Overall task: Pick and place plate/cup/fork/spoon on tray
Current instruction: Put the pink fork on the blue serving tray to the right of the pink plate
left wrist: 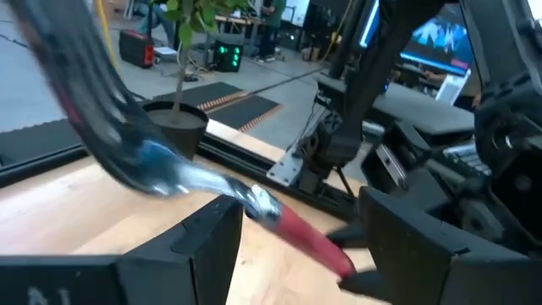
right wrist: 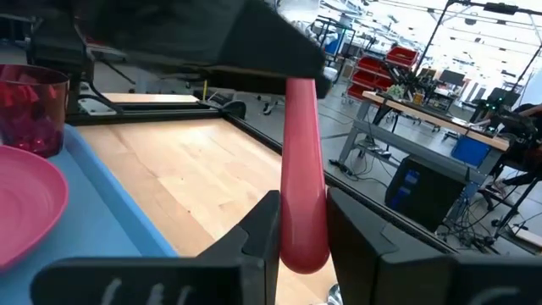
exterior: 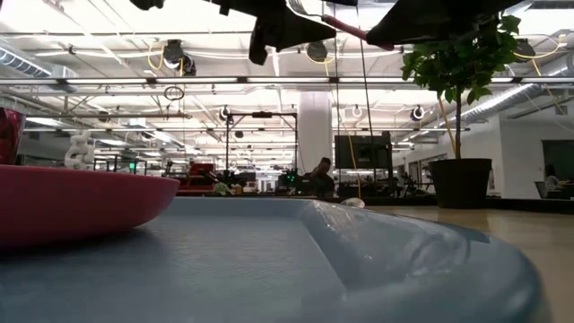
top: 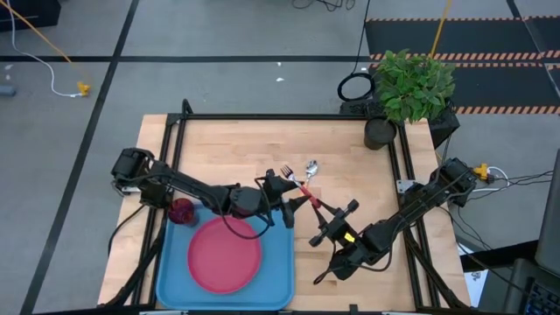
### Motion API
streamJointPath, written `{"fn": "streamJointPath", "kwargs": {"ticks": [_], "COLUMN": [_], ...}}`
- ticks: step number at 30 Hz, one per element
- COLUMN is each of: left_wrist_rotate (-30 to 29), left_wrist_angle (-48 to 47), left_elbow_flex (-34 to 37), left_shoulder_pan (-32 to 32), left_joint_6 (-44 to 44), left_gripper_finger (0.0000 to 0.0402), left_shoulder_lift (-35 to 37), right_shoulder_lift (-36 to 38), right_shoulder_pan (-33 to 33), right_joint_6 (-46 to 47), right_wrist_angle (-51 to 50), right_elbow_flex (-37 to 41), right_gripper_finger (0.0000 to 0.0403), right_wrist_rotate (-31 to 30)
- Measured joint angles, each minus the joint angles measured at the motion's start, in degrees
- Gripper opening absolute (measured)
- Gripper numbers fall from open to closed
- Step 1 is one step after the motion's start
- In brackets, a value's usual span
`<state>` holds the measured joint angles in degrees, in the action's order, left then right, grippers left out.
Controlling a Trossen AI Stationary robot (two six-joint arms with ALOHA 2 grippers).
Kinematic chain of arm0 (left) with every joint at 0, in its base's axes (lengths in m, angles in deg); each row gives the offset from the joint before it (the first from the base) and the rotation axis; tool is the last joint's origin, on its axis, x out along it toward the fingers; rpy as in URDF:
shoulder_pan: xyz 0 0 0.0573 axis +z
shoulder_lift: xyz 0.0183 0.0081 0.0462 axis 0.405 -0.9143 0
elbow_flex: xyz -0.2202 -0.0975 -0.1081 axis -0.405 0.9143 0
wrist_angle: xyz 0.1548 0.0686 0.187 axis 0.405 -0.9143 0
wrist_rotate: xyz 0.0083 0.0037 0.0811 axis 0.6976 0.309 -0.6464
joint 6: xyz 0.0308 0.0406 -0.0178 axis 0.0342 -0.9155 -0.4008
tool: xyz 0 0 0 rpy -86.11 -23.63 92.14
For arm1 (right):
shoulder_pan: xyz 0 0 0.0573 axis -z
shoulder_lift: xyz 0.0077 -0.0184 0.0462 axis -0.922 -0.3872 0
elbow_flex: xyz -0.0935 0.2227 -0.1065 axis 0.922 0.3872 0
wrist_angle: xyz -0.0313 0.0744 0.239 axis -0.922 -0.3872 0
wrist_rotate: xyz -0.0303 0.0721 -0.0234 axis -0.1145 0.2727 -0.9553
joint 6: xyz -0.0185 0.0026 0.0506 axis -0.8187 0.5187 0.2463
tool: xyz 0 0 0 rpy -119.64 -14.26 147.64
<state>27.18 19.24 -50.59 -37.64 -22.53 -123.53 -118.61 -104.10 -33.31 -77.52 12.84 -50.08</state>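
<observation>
The light blue tray (top: 278,262) lies at the table's near left. The pink-red plate (top: 225,255) lies on it, and the dark red cup (top: 182,211) stands at its far left corner. The fork (top: 300,185), with silver tines and a red-pink handle, is in the air between both grippers. My right gripper (top: 317,208) is shut on its handle. My left gripper (top: 287,199) is open, with one finger on either side of the fork (left wrist: 254,203). The spoon's silver bowl (top: 311,166) lies on the wood just beyond. My right gripper pinches the fork's red-pink handle (right wrist: 303,199) between its two fingers, near its free end. The fingers come from the table's near right side, and the handle runs on ahead of them. The fork is lifted clear of the table (exterior: 345,31). My left gripper: one finger (left wrist: 199,241) stands right by the fork's neck; I cannot tell whether it touches.
A green plant (top: 416,83) in a black pot (top: 381,133) stands at the far right corner. A black frame (top: 289,116) runs along the table's edges. Bare wood lies between the tray and the right rail.
</observation>
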Motion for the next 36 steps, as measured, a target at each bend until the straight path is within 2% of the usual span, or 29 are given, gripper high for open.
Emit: {"fn": "streamJointPath", "kwargs": {"ticks": [6,9,13,19,23,26,31,36], "left_wrist_rotate": [0.0,0.0,0.0,1.3,5.8,9.1,14.2,24.7], "left_wrist_angle": [2.0,2.1,2.1,2.2,2.9,2.5,1.4,-3.4], "left_elbow_flex": [0.0,0.0,0.0,0.0,-0.1,0.0,0.0,0.1], "left_shoulder_pan": [0.5,0.7,1.0,1.1,1.5,2.2,3.3,5.5], "left_joint_6": [-0.3,0.7,0.7,-2.0,-2.9,-3.5,-4.9,-4.9], "left_gripper_finger": [0.0236,0.0224,0.0177,0.0082,0.0033,0.0033,0.0035,0.0039], "left_shoulder_lift": [0.0,0.0,0.0,0.0,0.1,0.1,0.2,0.5], "right_shoulder_lift": [0.0,0.0,0.0,0.0,-0.1,-0.1,-0.1,0.6], "right_shoulder_pan": [0.0,0.0,0.0,0.0,0.1,0.3,1.3,2.5], "right_joint_6": [-0.3,-0.2,0.0,-0.1,-0.2,-0.8,-1.5,-2.9], "right_wrist_angle": [0.2,0.2,0.5,0.5,0.3,0.2,0.9,1.2], "right_elbow_flex": [0.0,0.0,0.0,0.0,0.0,0.0,0.0,-0.1], "right_gripper_finger": [0.0066,0.0066,0.0066,0.0066,0.0066,0.0066,0.0076,0.0105], "right_wrist_rotate": [1.0,1.0,1.0,1.0,2.1,3.5,10.6,20.2]}}
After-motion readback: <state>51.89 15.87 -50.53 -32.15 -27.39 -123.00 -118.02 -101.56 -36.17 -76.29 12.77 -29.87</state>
